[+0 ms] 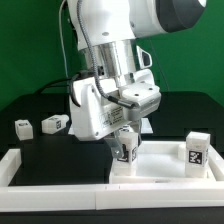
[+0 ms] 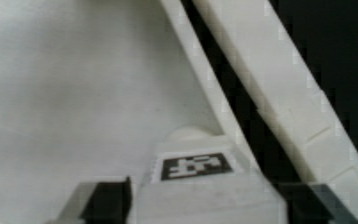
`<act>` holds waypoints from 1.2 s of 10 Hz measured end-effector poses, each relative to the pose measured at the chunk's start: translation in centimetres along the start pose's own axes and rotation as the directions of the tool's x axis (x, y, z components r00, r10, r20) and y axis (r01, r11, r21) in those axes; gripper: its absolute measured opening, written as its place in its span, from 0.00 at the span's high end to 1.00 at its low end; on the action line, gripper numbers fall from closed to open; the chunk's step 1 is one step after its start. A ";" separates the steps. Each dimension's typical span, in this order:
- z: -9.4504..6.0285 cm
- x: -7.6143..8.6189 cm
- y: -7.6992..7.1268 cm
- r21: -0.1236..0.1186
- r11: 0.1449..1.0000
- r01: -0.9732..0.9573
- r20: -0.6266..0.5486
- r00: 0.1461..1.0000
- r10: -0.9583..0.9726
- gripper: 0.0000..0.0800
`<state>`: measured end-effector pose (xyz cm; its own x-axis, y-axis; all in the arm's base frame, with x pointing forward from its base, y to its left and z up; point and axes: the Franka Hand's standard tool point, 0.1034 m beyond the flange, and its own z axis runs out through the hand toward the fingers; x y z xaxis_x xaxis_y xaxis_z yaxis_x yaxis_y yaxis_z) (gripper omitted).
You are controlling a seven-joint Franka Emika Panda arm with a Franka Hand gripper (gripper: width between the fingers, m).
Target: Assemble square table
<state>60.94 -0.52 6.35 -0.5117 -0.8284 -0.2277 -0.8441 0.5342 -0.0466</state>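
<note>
Two-finger gripper (image 1: 124, 154) over small white tagged leg (image 2: 197, 165), upright at corner of large white square plastic slab (image 2: 69, 100), by black table (image 1: 60, 150) front edge. Jaws flank leg; clamped or clear, cannot tell. Likely risk: leg half-seated in socket, tips as jaws lift.

Green backdrop wall (image 1: 25, 40), black table top (image 1: 50, 150), white border rail (image 1: 60, 186) along its edge, soft even light

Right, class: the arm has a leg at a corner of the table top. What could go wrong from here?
1. Whether the leg is seated in its socket cannot be seen; it may tip once the end effector lets go.
2. It stands by the table top's edge, beside the border rail; a nudge could push it off.
3. A sideways retreat might knock the second leg.
</note>
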 end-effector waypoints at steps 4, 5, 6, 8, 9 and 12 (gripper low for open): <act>-0.6 -0.8 0.4 0.001 1.000 0.028 0.010 1.000 -0.028 0.21; -1.7 -1.8 1.1 -0.002 0.999 0.053 0.026 0.998 -0.053 0.19; -2.4 -2.7 1.9 -0.016 0.997 0.070 0.038 0.997 -0.069 0.19; -2.4 -2.9 2.1 -0.025 0.997 0.075 0.041 0.996 -0.074 0.19; -2.3 -2.9 2.2 -0.026 0.997 0.075 0.040 0.996 -0.074 0.19; -2.3 -2.9 2.2 -0.027 0.997 0.076 0.040 0.996 -0.074 0.19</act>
<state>60.19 2.67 9.12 -0.4406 -0.8585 -0.2621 -0.8843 0.4654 -0.0376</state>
